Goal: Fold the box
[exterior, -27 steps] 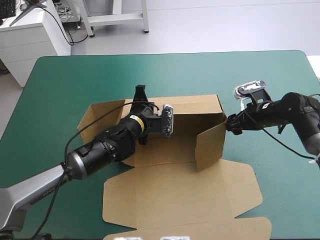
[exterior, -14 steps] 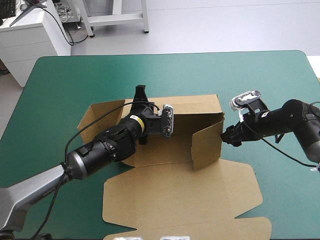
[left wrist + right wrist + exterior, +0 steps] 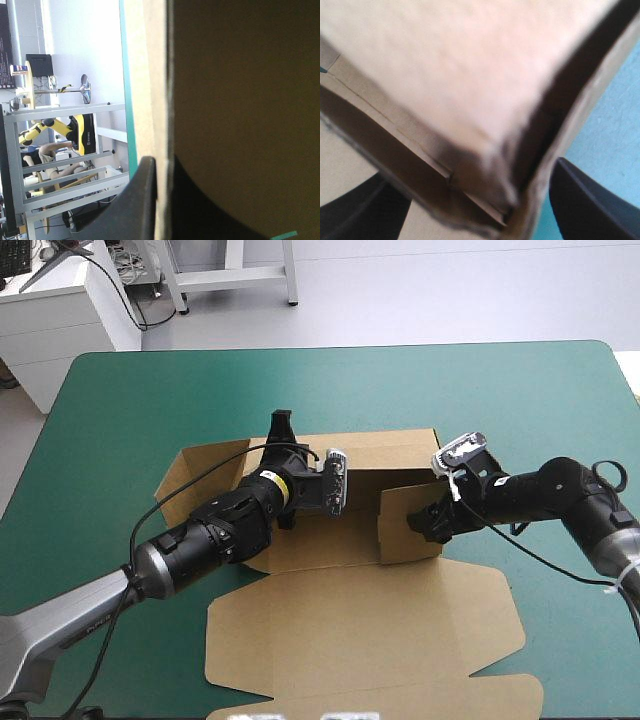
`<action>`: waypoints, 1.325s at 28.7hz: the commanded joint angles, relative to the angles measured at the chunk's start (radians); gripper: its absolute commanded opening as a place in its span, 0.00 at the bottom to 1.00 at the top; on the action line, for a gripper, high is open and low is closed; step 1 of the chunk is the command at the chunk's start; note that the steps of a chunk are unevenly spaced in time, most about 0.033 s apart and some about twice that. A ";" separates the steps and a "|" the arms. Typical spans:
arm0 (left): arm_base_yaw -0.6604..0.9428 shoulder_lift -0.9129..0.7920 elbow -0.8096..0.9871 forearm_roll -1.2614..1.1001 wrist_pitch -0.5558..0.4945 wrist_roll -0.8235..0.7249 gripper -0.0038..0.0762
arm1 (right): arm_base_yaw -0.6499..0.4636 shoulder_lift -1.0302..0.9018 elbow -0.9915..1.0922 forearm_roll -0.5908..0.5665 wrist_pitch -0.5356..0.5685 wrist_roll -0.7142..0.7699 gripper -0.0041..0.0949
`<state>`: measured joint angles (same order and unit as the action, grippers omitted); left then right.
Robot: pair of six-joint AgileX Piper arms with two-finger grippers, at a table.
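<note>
Right tool point(image 3: 424, 523), wide, has pushed the box's point(image 3: 350, 640) right flap point(image 3: 396, 514) inward; left tool point(image 3: 161, 162) pinches the far wall point(image 3: 390, 448).

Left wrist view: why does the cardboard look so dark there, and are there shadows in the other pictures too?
Left wrist view: the box turns its broad face away from the light, so it sits in shade, only its thin edge lit. Right wrist view: a brightly lit face, deep shadow along the fold. High view: even light, soft shadow inside the raised walls.
</note>
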<state>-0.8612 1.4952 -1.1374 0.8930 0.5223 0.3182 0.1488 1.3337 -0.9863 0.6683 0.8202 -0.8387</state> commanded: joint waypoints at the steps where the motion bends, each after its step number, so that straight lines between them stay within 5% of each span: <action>1: -0.015 -0.005 0.005 -0.096 -0.032 -0.003 0.04 | 0.060 -0.023 -0.021 0.020 -0.132 -0.024 0.70; 7: -0.015 -0.005 0.005 -0.096 -0.032 -0.003 0.04 | 0.111 -0.023 -0.021 -0.052 -0.185 0.002 0.50; 13: -0.015 -0.005 0.005 -0.096 -0.034 -0.003 0.04 | 0.113 -0.023 -0.021 -0.048 -0.141 -0.014 0.05; 20: -0.015 -0.005 0.005 -0.096 -0.047 -0.003 0.04 | 0.113 -0.023 -0.021 -0.036 -0.087 -0.023 0.02; 27: -0.015 -0.005 -0.011 -0.098 -0.096 -0.009 0.06 | 0.113 -0.023 -0.021 -0.041 -0.215 0.022 0.03; 30: -0.015 -0.007 -0.054 -0.105 -0.096 -0.030 0.18 | 0.113 -0.023 -0.021 -0.053 -0.304 0.068 0.03; 38: -0.015 -0.007 -0.116 -0.101 -0.098 -0.106 0.69 | 0.111 -0.023 -0.021 -0.222 -0.489 0.266 0.03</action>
<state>-0.8693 1.5174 -1.2149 0.7904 0.4811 0.2399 0.2566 1.3441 -0.9722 0.4773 0.4368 -0.6284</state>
